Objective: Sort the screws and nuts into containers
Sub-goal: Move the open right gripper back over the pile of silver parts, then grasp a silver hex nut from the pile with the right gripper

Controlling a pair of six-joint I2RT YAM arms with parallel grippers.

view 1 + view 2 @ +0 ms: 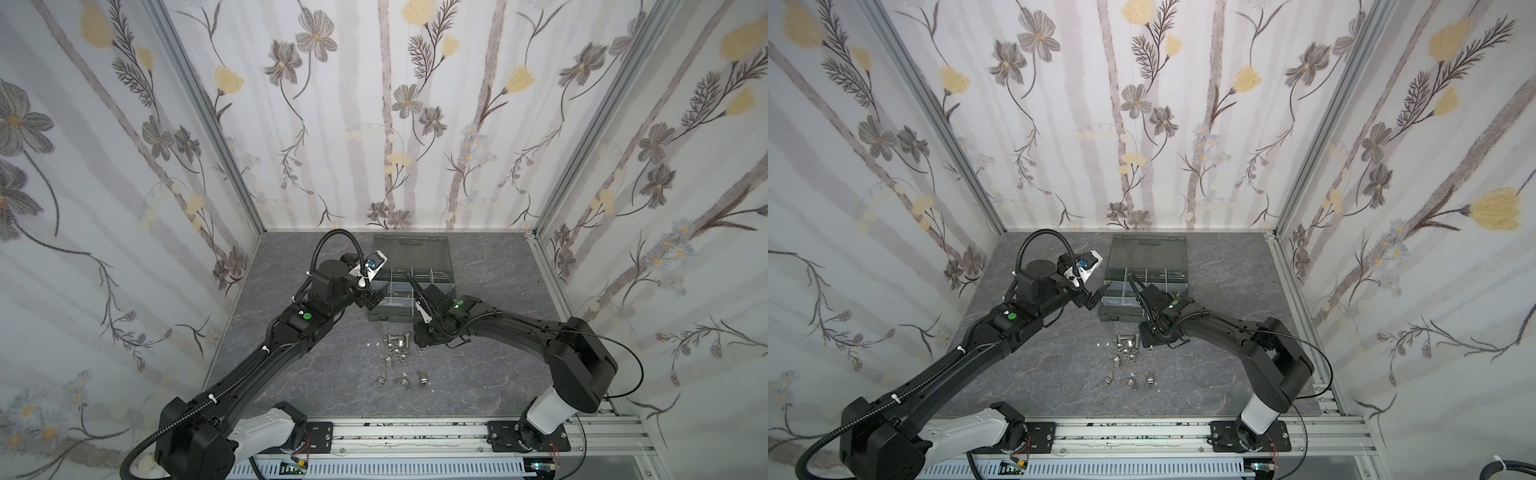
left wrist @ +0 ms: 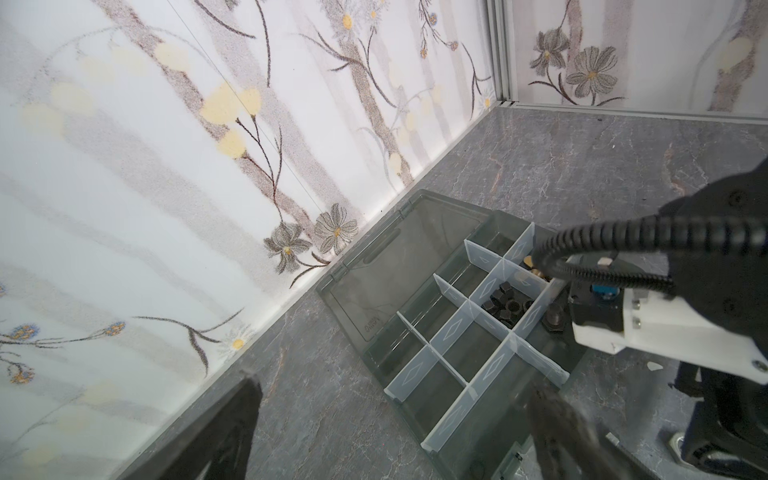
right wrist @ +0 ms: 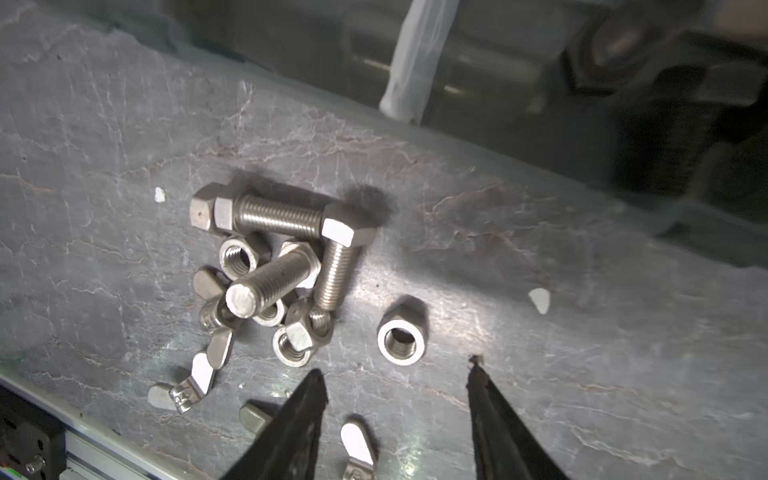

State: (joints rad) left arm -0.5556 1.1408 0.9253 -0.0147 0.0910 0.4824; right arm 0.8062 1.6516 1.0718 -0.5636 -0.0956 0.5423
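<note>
Hanging low over the surface (image 3: pixel 540 208), the right tool (image 3: pixel 395 366) stands released and empty, a silver nut (image 3: pixel 401 340) just beyond its tips, beside piled screws (image 3: pixel 278 216). The left tool (image 2: pixel 397 384) gapes empty by the containers (image 2: pixel 453 332), one holding black nuts (image 2: pixel 505 305).

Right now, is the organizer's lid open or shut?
Open: the lid is folded back behind the case, leaving the dividers exposed.
</note>
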